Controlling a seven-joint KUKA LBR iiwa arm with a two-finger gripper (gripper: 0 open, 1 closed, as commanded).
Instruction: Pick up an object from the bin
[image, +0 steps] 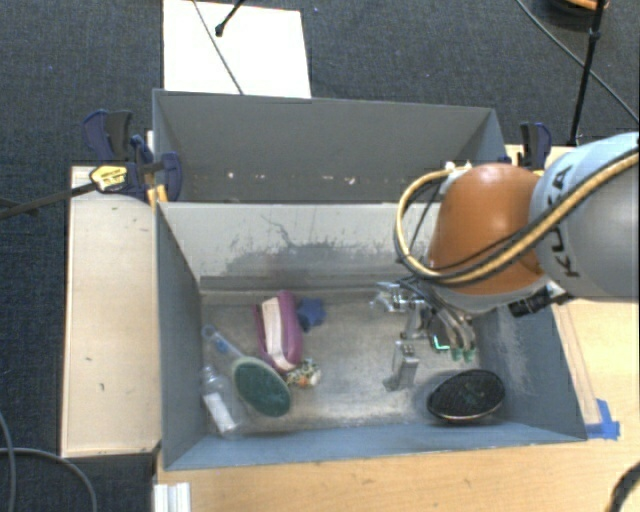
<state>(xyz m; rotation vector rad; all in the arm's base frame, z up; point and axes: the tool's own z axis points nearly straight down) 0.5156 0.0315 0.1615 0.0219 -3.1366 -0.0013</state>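
Thing nearest the jaws: black oval disc (465, 395), flattish w/ a speckled top, at front-right of the bin (330, 150) floor, close to the front wall. Long axis runs approx. left-right, right end angled slightly toward the back. Jaws hang just left of it over bare floor, nothing visibly gripped; can't tell how far open. Heap (265, 355) of other bits lies well apart at left.

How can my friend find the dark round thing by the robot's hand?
Look in the grey metal bin, at the lower right corner of its floor, just under the orange-covered arm. The black oval thing lies there alone, right of the gripper. The other round one, a dark green disc, sits in the heap on the left.
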